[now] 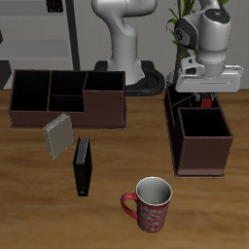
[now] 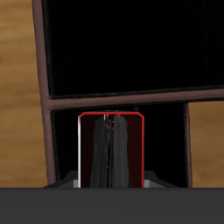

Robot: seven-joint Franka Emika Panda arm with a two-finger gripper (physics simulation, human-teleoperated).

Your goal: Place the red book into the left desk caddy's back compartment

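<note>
Claw [image 1: 205, 96] hangs above the far end of the right desk caddy, clenched on the red book [image 2: 110, 150], which stands upright over the back compartment [image 1: 187, 98]. Mug [image 1: 151, 203] sits near the tabletop's [image 1: 39, 195] front edge.

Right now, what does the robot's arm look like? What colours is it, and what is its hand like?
The arm is glossy white and built from fat, rounded tube pieces that curve like a big bent pipe. It stands on a round dark base. Its joints show dark grey rings. The gripper hangs from a pale grey, boxy block at the arm's end. No cables, stickers or writing are visible on it.
</note>
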